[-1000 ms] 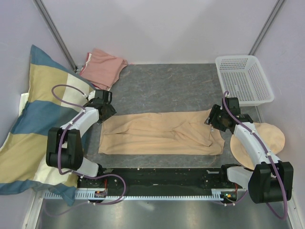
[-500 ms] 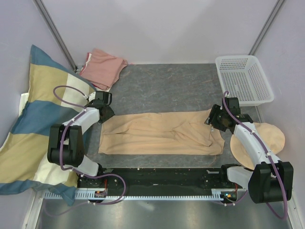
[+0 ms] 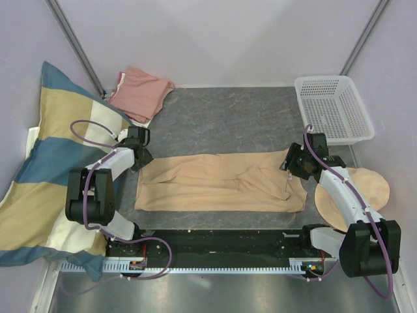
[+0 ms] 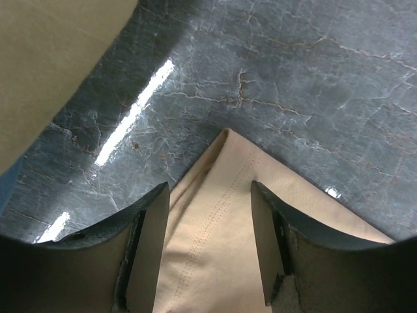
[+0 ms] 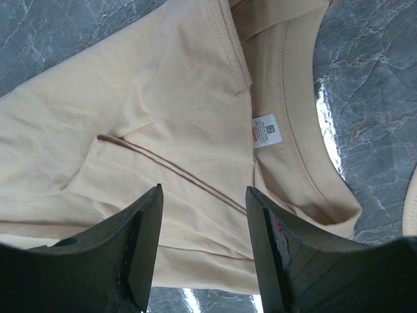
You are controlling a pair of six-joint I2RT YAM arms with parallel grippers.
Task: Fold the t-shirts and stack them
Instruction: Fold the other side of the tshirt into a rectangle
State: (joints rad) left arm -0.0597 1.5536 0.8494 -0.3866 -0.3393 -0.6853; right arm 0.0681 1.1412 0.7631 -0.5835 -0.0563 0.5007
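The table [image 3: 247, 124] carries the whole job, with a big striped pillow [image 3: 45, 163] propped along its left side, and I judge the work less than half done. The tan t-shirt [image 3: 221, 182] lies across the near middle of the table as a long band, folded lengthwise with its collar end to the right; the crosswise folds are not yet made. The pink t-shirt [image 3: 140, 91] sits well apart at the far left corner, touching the pillow, in a loose rumpled bundle. I cannot tell whether it is properly folded, and nothing is stacked. The only container, a white basket [image 3: 332, 107] at the far right, shows nothing inside. The left tool [image 4: 210, 189] is low over the tan shirt's far left corner, fingers apart on either side of the hem and gripping nothing. The right tool [image 5: 203, 192] hangs over the collar end, fingers likewise apart, near the small white neck label [image 5: 266, 130].
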